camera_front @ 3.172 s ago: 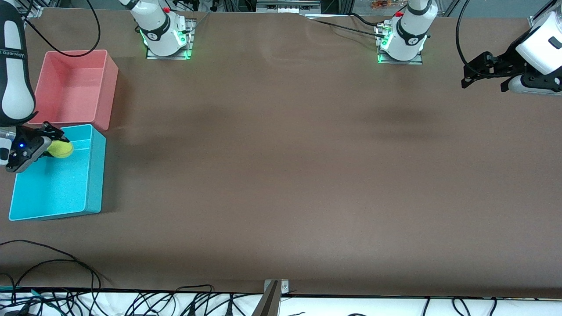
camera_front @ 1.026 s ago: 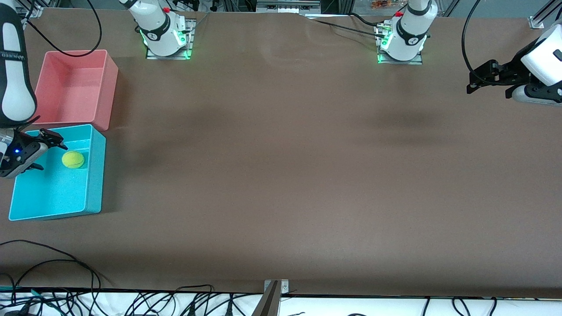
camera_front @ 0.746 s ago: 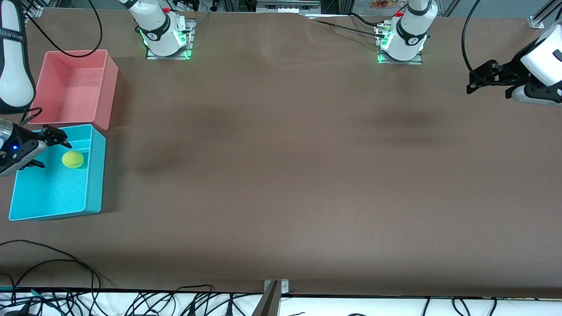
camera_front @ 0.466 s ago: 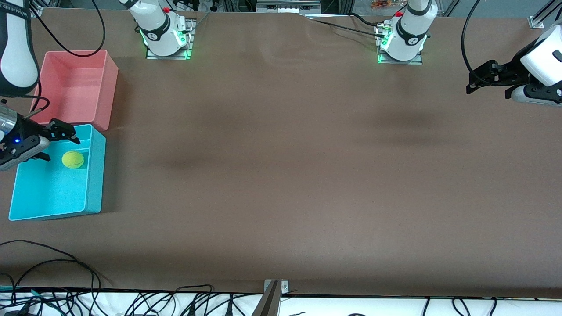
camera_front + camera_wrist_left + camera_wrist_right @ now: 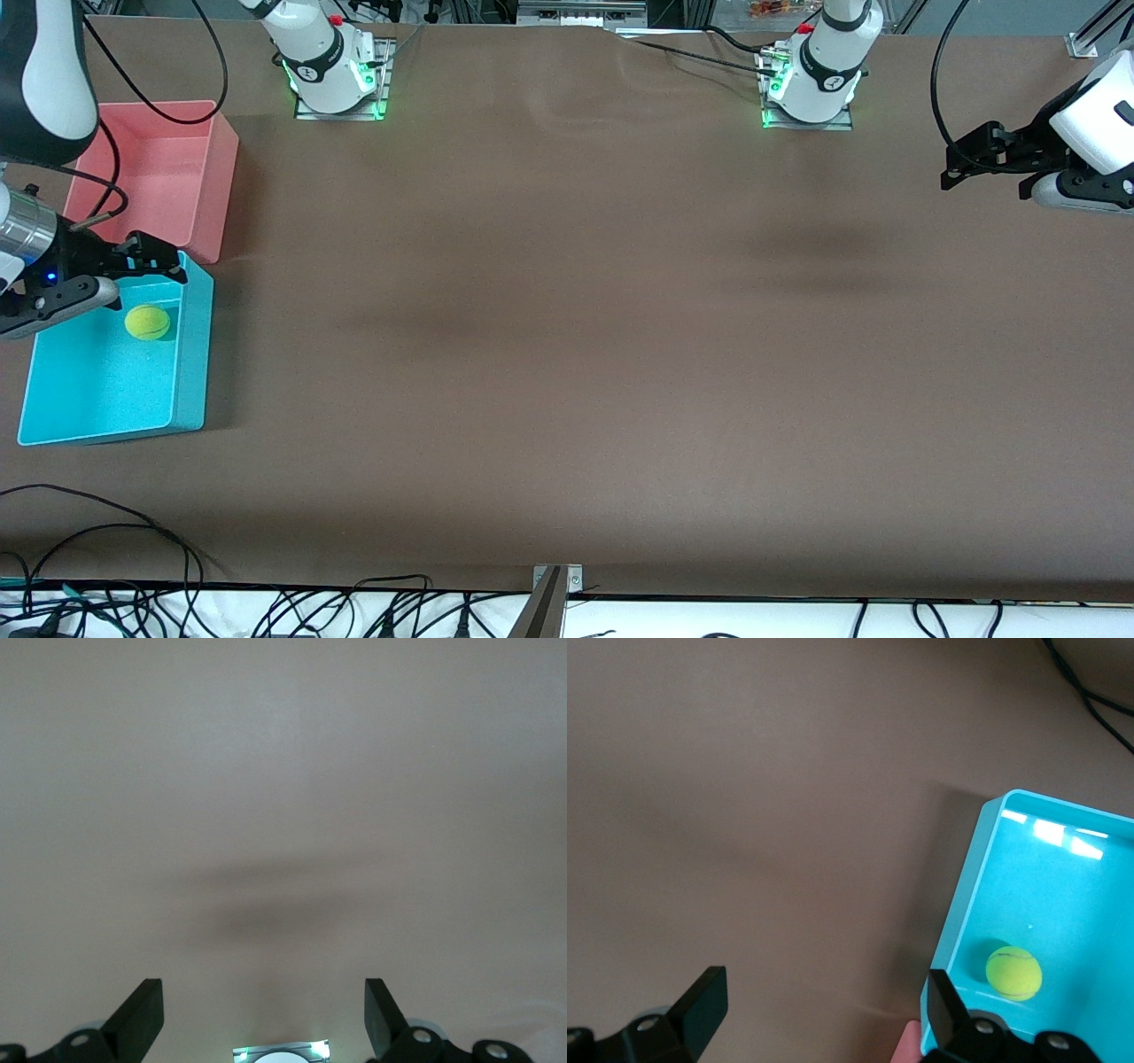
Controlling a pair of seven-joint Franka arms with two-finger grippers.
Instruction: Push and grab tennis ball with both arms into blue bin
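Moved: right gripper (image 5: pixel 146 266) has shifted toward the pink bin (image 5: pixel 151 173), jaws apart, empty.
Tennis ball (image 5: pixel 147 322): rests in blue bin (image 5: pixel 190 354), at the gripper's 6 o'clock.
Left gripper (image 5: pixel 952 168): waits, jaws apart, empty.

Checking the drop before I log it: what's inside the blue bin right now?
The tennis ball lies on the floor of the blue bin, near the wall toward the pink bin. The open right gripper above it hides one corner, so that part cannot be seen.

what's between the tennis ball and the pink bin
In the front view, only the blue bin wall separates the tennis ball from the pink bin; the open right gripper hangs over it.
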